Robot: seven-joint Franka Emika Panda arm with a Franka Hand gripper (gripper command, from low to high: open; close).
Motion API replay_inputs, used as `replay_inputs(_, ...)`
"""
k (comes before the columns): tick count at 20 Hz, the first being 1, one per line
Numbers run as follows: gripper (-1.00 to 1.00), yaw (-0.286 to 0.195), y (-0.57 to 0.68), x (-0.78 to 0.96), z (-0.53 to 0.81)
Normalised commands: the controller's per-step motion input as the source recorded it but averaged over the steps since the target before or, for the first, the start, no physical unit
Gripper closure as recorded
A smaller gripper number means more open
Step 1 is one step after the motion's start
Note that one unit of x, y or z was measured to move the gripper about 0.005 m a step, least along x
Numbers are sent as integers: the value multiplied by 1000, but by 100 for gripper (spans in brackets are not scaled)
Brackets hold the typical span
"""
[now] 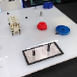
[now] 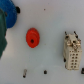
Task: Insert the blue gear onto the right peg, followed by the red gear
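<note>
The blue gear (image 1: 62, 29) lies flat on the white table at the exterior view's right. The smaller red gear (image 1: 42, 26) lies to its left, apart from it. The grey black-bordered plate (image 1: 32, 57) lies nearer the front with two dark pins. The taller-looking right peg (image 1: 48, 46) stands bare. In the wrist view the red gear (image 2: 32, 37) is seen from above near the middle. The blue gear (image 2: 10, 15) is cut off at the frame edge. A finger of my gripper shows at the wrist view's left edge.
A pale beige ribbed block (image 1: 14, 25) stands at the exterior view's left; it also shows in the wrist view (image 2: 71, 50). A dark blue piece (image 1: 47, 5) lies at the back. Small dark bits (image 2: 45, 71) dot the table.
</note>
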Motion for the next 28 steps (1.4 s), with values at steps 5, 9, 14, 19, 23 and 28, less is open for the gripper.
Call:
replay_inputs(5,-100,0,616,-198,22)
replay_inputs(9,-100,0,652,-146,16)
replay_inputs(14,-100,0,607,-89,-121)
replay_inputs(19,-100,0,526,-48,-247)
replay_inputs(23,-100,0,389,-41,-385)
replay_inputs(28,-100,0,281,-57,-438)
